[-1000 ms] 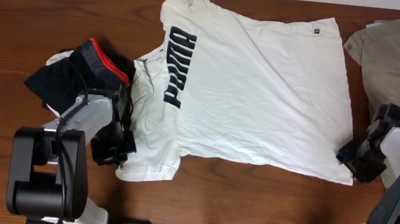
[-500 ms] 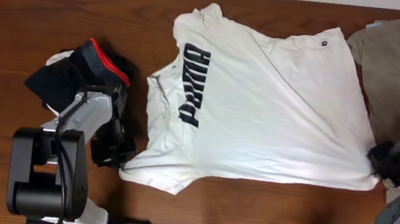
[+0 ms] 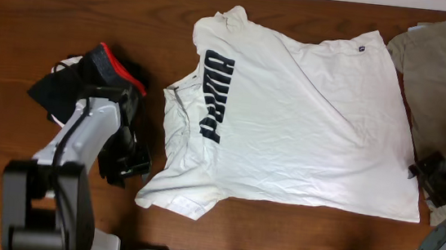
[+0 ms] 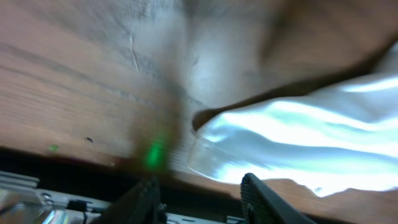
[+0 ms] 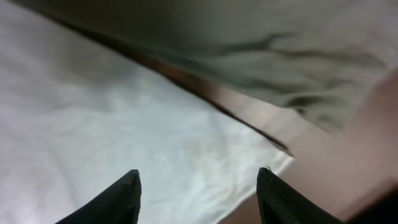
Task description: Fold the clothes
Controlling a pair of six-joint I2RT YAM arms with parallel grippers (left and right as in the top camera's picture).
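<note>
Left claw (image 4: pixel 199 186) and right claw (image 5: pixel 199 180), jaws apart, both empty.

Lettered white T-shirt (image 3: pixel 303 141) flat, face-up

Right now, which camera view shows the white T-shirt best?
The overhead view: the whole white T-shirt lies spread, lettering visible. Left wrist shows only a blurred corner; right wrist only a plain edge.

A dark wooden table (image 3: pixel 36 25) is seen from above. A white T-shirt (image 3: pixel 305 125) with dark lettering is spread across its middle. A black garment (image 3: pixel 71 86) is bunched at the left, and a khaki garment (image 3: pixel 441 80) is laid at the far right.
</note>
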